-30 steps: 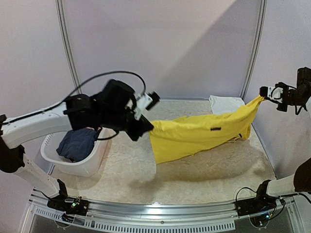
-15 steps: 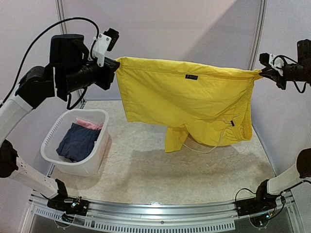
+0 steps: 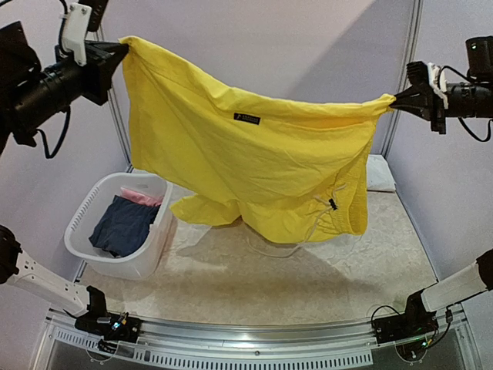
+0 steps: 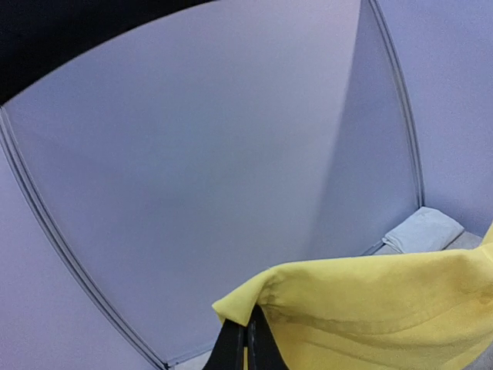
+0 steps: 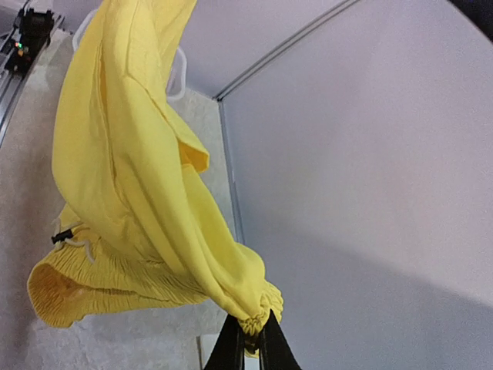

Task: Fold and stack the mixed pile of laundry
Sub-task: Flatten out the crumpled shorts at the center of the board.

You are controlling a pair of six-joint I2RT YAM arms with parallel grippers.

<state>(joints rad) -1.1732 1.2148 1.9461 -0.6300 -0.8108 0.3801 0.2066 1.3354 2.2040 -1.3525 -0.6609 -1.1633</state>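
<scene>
Early stage, by appearance: bright yellow drawstring shorts (image 3: pixel 254 162) hang unfolded above the table, corners pinched by left gripper (image 3: pixel 122 49) and right gripper (image 3: pixel 393 99); one folded white cloth (image 3: pixel 380 174) lies far right; dark navy piece (image 3: pixel 123 227) and pink piece (image 3: pixel 140 198) wait in the white slotted plastic basket (image 3: pixel 83 248).

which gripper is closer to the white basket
Left. The left gripper hangs high on the white basket side of the table, shut on one corner of the yellow shorts; the right gripper pinches the opposite corner far over at the other side.
</scene>
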